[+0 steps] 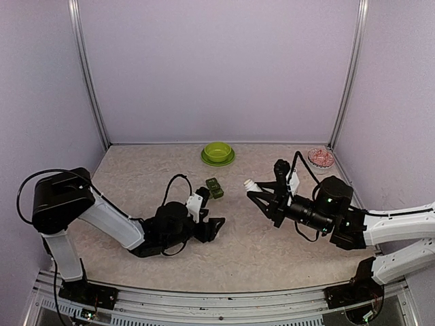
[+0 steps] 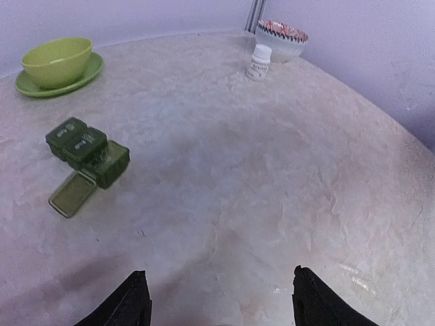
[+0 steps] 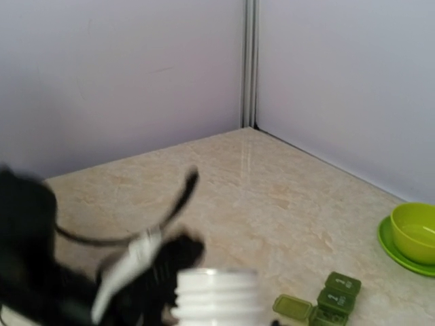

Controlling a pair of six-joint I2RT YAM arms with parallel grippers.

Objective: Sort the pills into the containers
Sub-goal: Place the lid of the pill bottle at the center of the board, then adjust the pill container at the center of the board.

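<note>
Left wrist view showed the left gripper (image 2: 219,309) with its jaws spread and nothing between them, low over the bare table (image 2: 272,190). I judged it let go so as to put down a bottle cap. The pill box (image 2: 87,151) lay at ten o'clock from the fingertips, well apart. Its nearest lid (image 2: 73,193) was folded open flat on the table, presumably to take pills. No pills could be made out in any view. At three o'clock of the box in the top view, the right gripper (image 1: 259,193) was clenched on a white bottle (image 1: 249,183), its neck tipped toward the box, probably for pouring. Farther out, at twelve o'clock, stood the lime bowl (image 1: 217,153).
</note>
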